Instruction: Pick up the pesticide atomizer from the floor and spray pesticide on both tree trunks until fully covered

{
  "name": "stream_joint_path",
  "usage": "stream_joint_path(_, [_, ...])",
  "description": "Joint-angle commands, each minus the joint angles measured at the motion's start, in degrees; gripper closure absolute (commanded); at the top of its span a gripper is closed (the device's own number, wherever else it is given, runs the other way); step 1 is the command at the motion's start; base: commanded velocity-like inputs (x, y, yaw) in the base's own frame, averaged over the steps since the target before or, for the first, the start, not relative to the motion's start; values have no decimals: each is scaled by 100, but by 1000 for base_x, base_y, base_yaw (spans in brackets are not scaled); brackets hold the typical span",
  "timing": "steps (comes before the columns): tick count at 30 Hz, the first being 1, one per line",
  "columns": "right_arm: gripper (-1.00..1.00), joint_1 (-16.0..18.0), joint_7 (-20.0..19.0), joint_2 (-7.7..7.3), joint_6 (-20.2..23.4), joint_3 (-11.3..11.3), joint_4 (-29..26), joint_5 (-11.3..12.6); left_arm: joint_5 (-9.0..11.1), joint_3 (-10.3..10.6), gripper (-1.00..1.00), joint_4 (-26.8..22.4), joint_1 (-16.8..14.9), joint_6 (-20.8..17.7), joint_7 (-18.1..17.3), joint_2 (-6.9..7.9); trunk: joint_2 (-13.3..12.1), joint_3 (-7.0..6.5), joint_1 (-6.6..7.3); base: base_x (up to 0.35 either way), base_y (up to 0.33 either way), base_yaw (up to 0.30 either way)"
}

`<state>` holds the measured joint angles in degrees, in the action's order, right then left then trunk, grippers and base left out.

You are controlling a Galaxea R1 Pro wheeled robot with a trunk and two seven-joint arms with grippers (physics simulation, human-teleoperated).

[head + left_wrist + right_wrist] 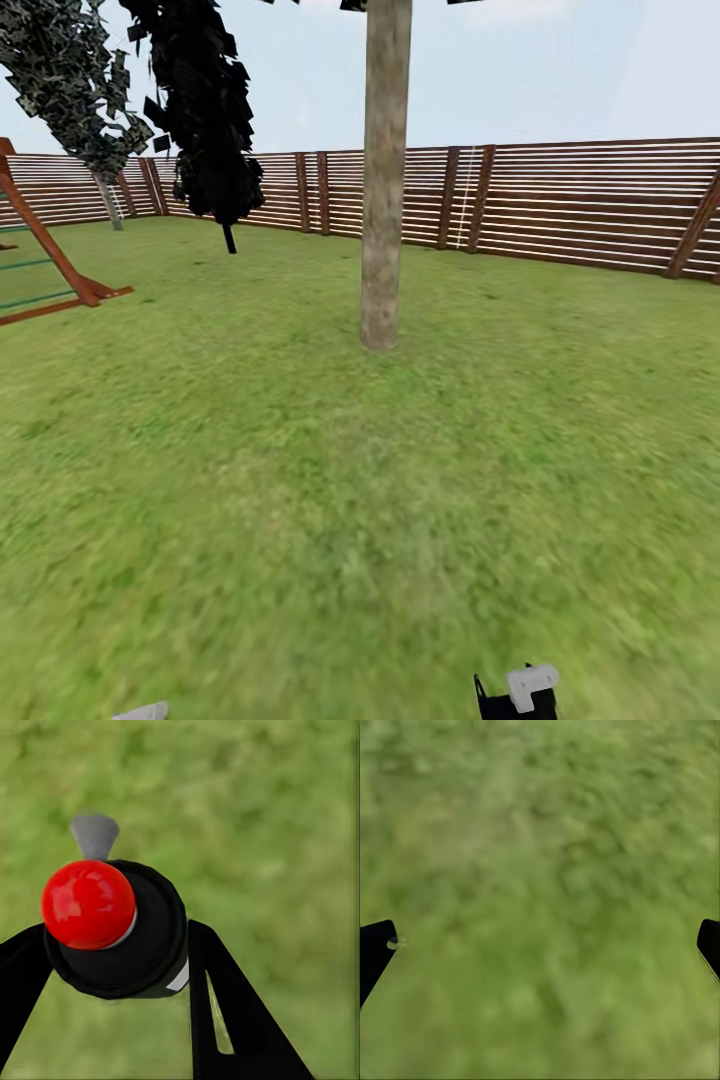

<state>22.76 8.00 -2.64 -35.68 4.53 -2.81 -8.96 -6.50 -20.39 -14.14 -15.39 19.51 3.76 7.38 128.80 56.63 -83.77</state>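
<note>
In the left wrist view my left gripper (120, 971) is shut on the pesticide atomizer (112, 937), a black bottle with a round red cap and a grey nozzle, held over blurred grass. The right gripper (540, 952) is open above the lawn, with nothing between its black fingertips (373, 945). A thick pale mottled tree trunk (385, 180) stands straight ahead on the lawn, a few metres off. The second tree (75, 80), with a mottled green-and-white crown, stands far back left by the fence.
A brown slatted fence (580, 200) rings the lawn. A near-black conifer (205, 110) stands back left. A red-brown wooden play frame (60, 265) sits at the left edge. Open grass (350, 500) lies between me and the trunk.
</note>
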Motion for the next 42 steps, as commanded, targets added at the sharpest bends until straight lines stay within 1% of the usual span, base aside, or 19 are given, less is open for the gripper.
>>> stream_joint_path(1, [-100, 0, 0, 0, 0, -1, 0, 0, 0, 0, 100, -1, -2, -2, 0, 0, 0, 0, 0, 340, 0, 0])
stream_joint_path(42, [-100, 0, 0, 0, 0, -5, 0, 0, 0, 0, 100, -1, -2, -2, -5, 0, 0, 0, 0, 340, 0, 0])
